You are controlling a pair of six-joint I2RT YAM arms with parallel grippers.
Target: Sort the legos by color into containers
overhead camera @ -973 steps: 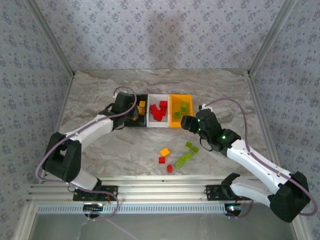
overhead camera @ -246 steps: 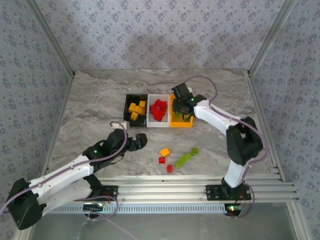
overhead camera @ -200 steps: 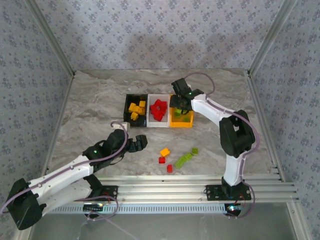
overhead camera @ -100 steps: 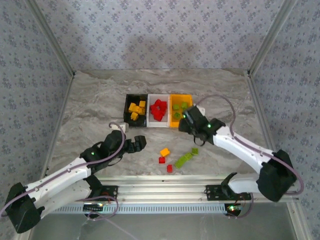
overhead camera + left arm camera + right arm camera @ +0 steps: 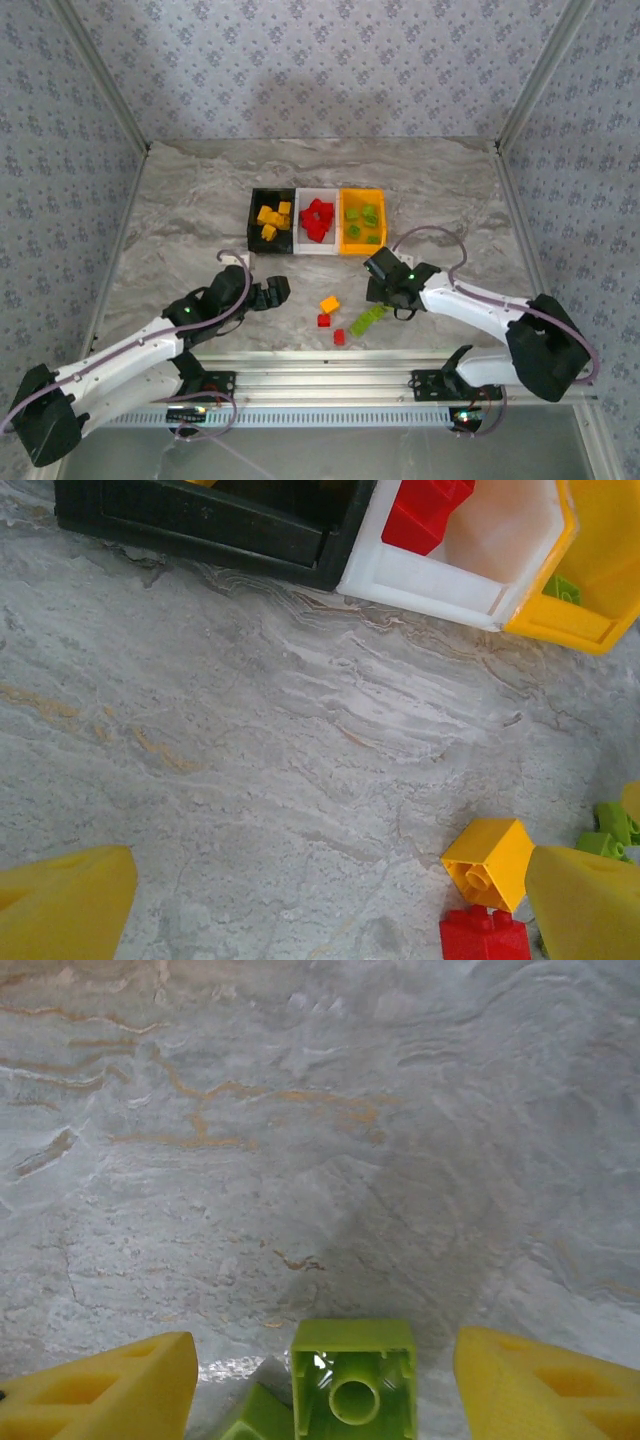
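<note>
The containers stand in a row at mid-table: a black bin [image 5: 252,215] with yellow-orange legos, a white bin [image 5: 318,250] with red ones, and an orange bin [image 5: 360,250] with green ones. Loose legos lie in front: an orange brick [image 5: 329,304], two red bricks [image 5: 323,321], and a green cluster [image 5: 367,319]. My right gripper [image 5: 382,296] is open low over the table. A green brick [image 5: 353,1380] lies on its side between the yellow fingers [image 5: 100,1390], with gaps on both sides. My left gripper [image 5: 277,291] is open over bare marble, left of the orange brick [image 5: 490,862].
In the left wrist view a red brick [image 5: 484,938] touches the orange one, with green pieces [image 5: 610,825] beyond. The bins' near walls [image 5: 430,575] run along the top. Patterned walls enclose the marble table [image 5: 180,230], and an aluminium rail [image 5: 320,375] runs along the near edge.
My right arm has swung back from over the orange bin and come down at the green legos on the table. My left arm has moved back from the black bin and opened its gripper.
</note>
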